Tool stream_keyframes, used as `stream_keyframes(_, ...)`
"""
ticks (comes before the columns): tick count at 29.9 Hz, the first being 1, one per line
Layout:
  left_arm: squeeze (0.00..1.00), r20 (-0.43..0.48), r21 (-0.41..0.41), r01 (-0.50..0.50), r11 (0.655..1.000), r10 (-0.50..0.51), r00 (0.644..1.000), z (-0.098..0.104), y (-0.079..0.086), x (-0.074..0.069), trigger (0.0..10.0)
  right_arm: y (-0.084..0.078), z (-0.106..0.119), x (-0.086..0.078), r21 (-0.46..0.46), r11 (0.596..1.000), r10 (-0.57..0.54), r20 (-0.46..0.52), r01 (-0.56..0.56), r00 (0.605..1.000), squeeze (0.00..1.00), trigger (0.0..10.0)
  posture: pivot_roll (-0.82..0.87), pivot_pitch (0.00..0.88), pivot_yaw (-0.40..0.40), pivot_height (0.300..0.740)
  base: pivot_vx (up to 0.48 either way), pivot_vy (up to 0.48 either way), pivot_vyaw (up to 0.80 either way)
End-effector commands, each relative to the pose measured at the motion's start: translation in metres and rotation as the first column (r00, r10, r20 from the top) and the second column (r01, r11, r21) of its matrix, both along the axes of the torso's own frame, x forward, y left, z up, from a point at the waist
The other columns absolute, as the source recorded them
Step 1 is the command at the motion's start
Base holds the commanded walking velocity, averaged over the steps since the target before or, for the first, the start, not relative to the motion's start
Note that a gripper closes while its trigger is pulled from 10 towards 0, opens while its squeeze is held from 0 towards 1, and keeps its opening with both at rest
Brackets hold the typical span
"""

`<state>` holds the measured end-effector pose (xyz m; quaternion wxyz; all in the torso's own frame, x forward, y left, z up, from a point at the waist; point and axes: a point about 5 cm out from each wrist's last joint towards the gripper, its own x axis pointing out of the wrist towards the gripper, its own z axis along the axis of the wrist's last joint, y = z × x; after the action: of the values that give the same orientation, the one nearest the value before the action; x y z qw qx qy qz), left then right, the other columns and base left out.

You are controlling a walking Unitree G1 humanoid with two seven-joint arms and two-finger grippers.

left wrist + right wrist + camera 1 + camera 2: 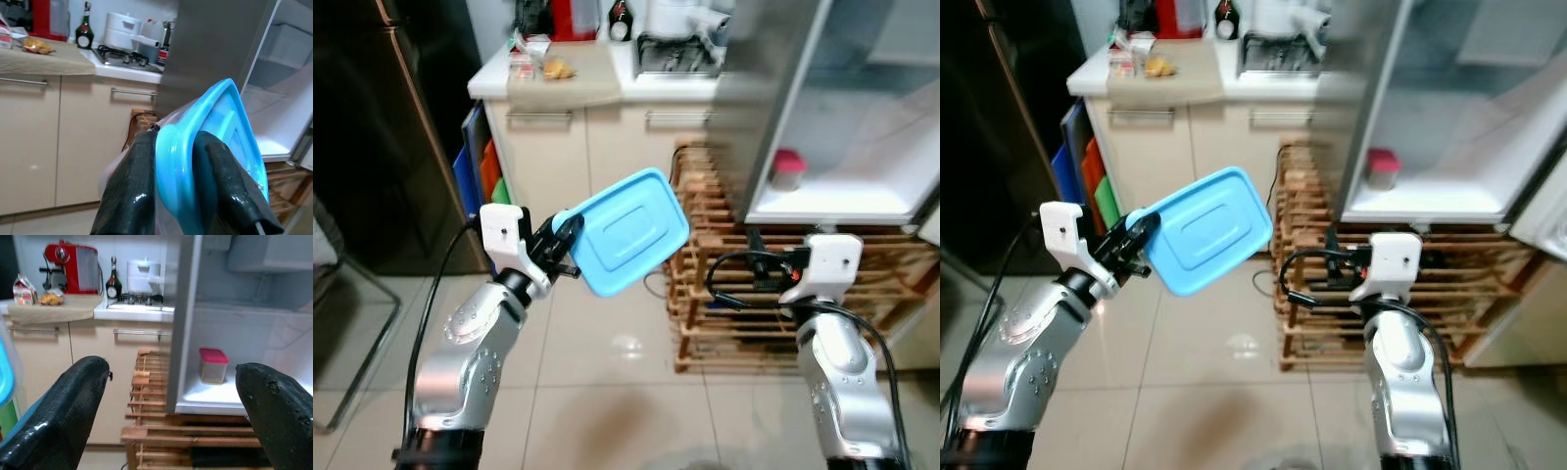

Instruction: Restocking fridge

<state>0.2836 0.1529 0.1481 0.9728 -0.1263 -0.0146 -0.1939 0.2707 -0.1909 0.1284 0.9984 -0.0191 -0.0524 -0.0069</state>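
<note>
My left gripper (566, 238) is shut on the rim of a clear food container with a light-blue lid (630, 231), held tilted in the air in front of me; the black fingers (132, 186) pinch the lid's edge (186, 147). Ahead to the right the fridge (862, 127) stands open, with a small red-lidded jar (787, 169) on its white bottom shelf (212, 366). My right gripper (751, 269) is raised below the fridge, fingers (68, 406) spread wide and open, holding nothing.
A slatted wooden rack (705, 255) stands under and beside the fridge. Beige cabinets (568, 147) carry a counter with a red coffee machine (68, 267), a bottle (113, 281) and a gas hob (137, 298). A dark door (382, 127) is on the left. Tiled floor (626, 372) lies between.
</note>
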Motion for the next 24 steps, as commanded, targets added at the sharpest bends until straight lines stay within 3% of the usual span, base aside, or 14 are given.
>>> stream_keyframes(1, 0.0, 0.033, -0.002, 0.013, 1.0, -0.013, 0.999, 0.007, -0.003, 0.003, 10.0, -0.007, -0.003, -0.005, 0.003, 1.0, -0.028, -0.011, 0.028, 1.0, 0.0, 10.0, -0.16, 0.0, 0.054, 0.74, 0.398, -0.266, 0.0)
stream_keyframes(24, 0.0, 0.038, 0.019, 0.081, 0.997, -0.082, 0.996, 0.002, -0.016, 0.005, 10.0, -0.001, -0.006, -0.008, 0.012, 1.0, -0.029, -0.019, 0.029, 0.999, 0.0, 10.0, -0.18, 0.01, 0.072, 0.74, 0.398, -0.263, 0.0)
